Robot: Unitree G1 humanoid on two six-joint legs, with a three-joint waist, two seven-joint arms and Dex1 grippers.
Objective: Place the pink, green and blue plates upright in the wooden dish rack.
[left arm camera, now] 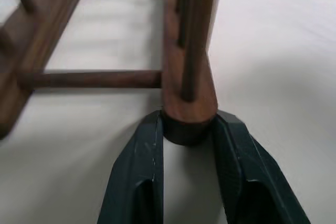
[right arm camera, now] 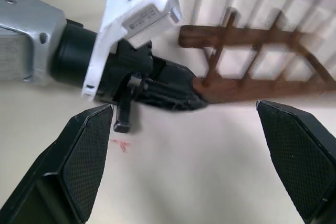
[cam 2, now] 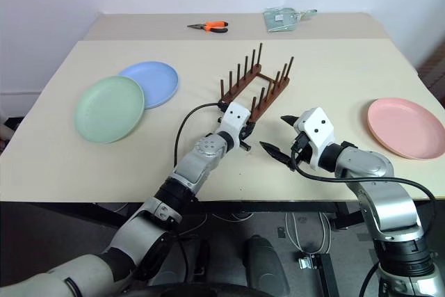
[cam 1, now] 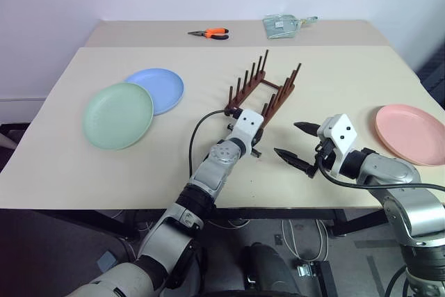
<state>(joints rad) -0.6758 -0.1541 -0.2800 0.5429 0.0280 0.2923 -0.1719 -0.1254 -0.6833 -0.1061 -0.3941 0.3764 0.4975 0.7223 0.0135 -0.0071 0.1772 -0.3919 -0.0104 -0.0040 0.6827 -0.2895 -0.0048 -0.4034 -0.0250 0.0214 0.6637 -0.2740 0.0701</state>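
Observation:
The wooden dish rack (cam 1: 264, 87) stands mid-table with its pegs upright and no plates in it. My left gripper (left arm camera: 186, 121) is shut on the near end of one of its base rails, a finger (left arm camera: 137, 171) on either side. Just right of it, my right gripper (cam 1: 286, 138) hovers open above the table with nothing between its fingers (right arm camera: 86, 150). The green plate (cam 1: 117, 115) lies flat at the left and overlaps the edge of the blue plate (cam 1: 163, 87) behind it. The pink plate (cam 1: 410, 132) lies flat at the far right.
Orange-handled pliers (cam 1: 211, 33) and a clear plastic bag (cam 1: 281, 26) lie on a second table (cam 1: 139, 33) behind this one. A small red mark (right arm camera: 119, 145) shows on the tabletop near the rack's near end. Bare table surface lies between the rack and each plate.

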